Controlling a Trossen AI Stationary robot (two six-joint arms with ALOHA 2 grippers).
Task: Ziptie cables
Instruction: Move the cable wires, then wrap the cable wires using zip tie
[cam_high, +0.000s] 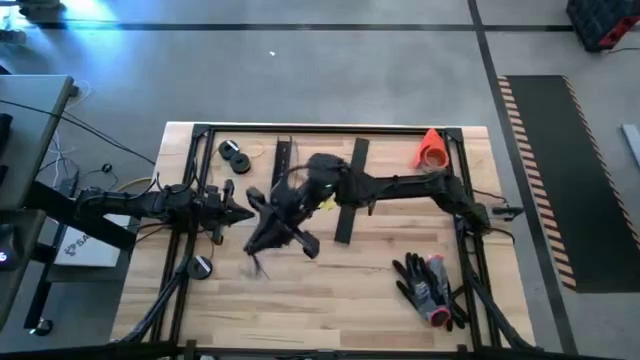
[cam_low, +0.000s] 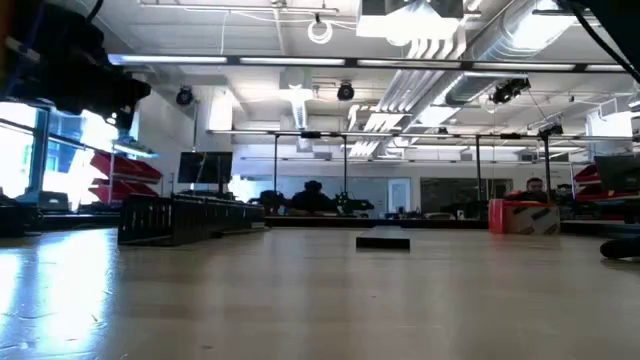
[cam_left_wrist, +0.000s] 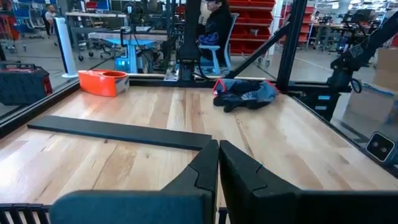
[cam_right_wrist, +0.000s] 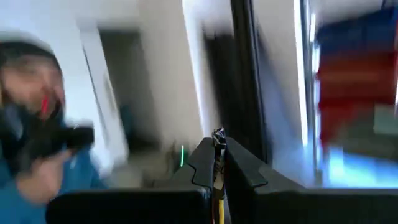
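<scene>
Right claw (cam_right_wrist: 216, 163): clamped on a thin yellow-and-silver strip (seen only by right wrist).
Left claw (cam_left_wrist: 218, 163): together, near the black bar (cam_left_wrist: 118, 132).
Cables: indistinct.

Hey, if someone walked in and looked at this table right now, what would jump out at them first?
Both dark arms nearly meet left of the table's middle, the right gripper pinching a thin yellowish strip. The left gripper is shut and empty. An orange tape roll sits at the far right corner, dark gloves near the right front.

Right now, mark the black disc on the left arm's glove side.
The lone disc at the table edge; the other discs lie beyond the left arm.
</scene>
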